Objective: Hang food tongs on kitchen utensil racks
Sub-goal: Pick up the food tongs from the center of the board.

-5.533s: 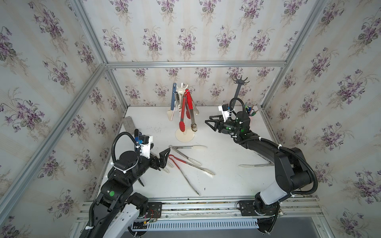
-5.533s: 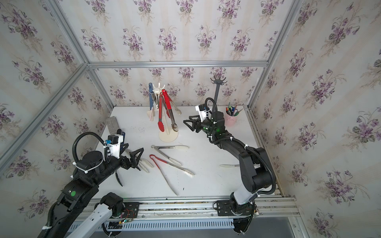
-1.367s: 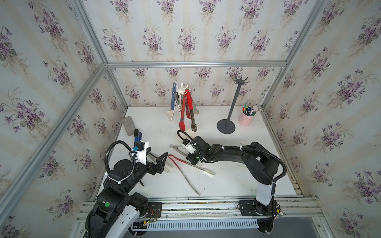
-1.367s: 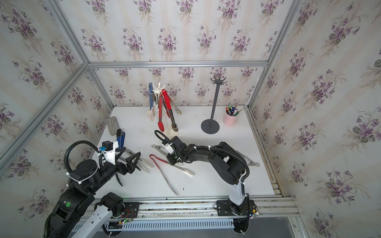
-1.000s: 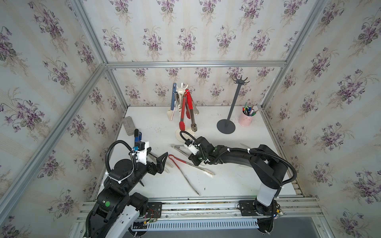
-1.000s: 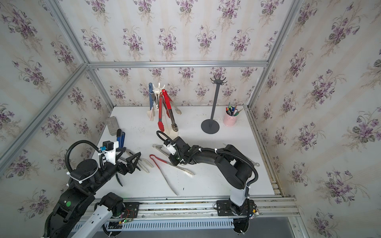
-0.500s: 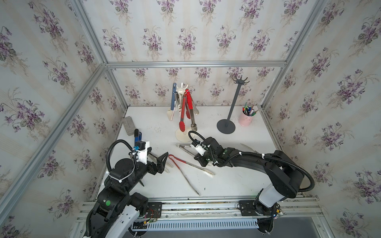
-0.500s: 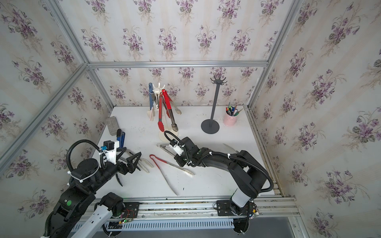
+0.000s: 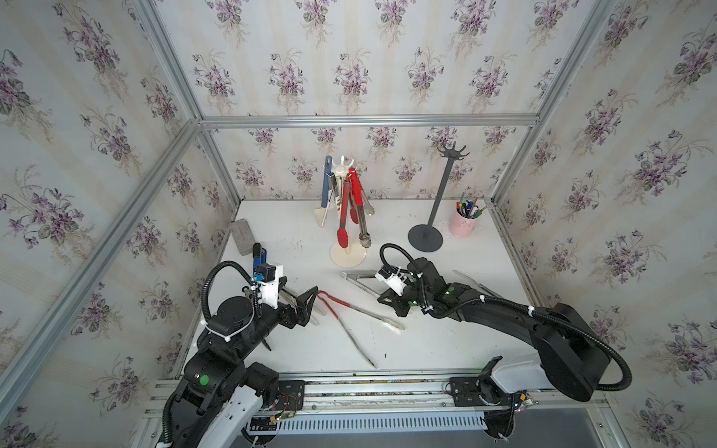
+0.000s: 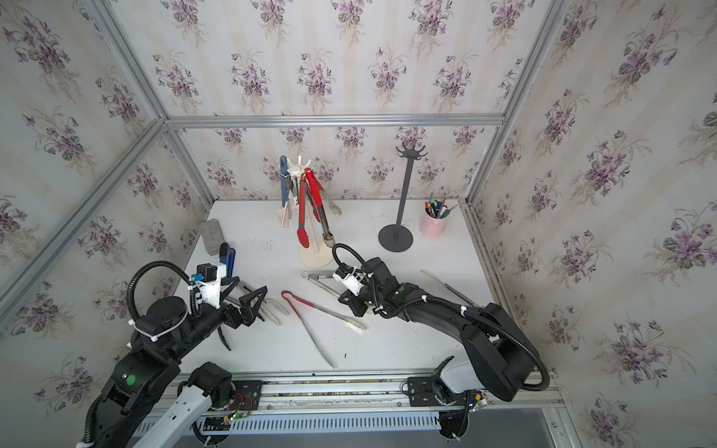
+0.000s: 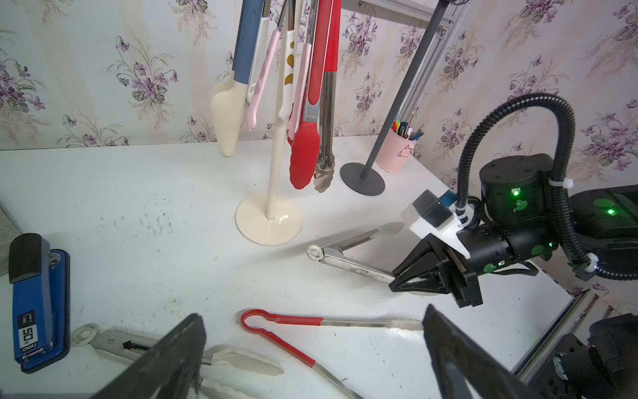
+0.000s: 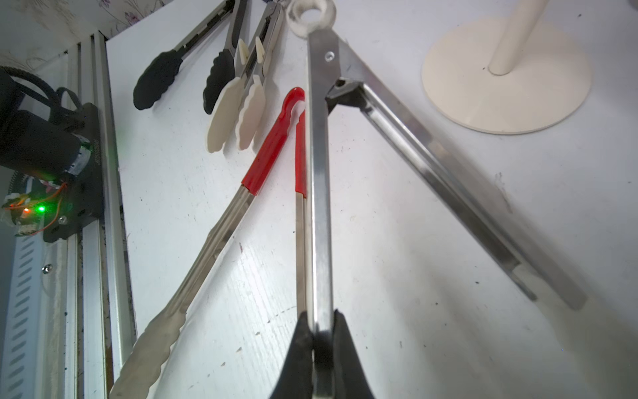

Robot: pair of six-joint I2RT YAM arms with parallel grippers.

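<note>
the right gripper (image 12: 317,340) is clamped on one steel arm of the white-ringed tongs (image 12: 319,179), near the middle of the table (image 9: 295,229). in both top views the ring end points to about 10 o'clock from the jaws, and the base of the cream rack (image 9: 341,172) sits just beyond at 11 o'clock. the right wrist view shows the pinch itself (both dark fingers pressed flat on the arm), which the top views hide under the wrist. the tongs' second arm splays free.

the left gripper (image 9: 308,306) stands spread wide at the table's 9 o'clock side, near the cream-tipped tongs (image 12: 238,103). the red-handled tongs (image 9: 351,310) lie flat between the two grippers. the black-tipped tongs (image 12: 157,77) show plainly only in the right wrist view; in the top views the left arm mostly covers them. only the left wrist view picks out the pink tongs (image 11: 262,79) hanging on the cream rack. the dark rack (image 9: 440,194) stands at 2 o'clock.
</note>
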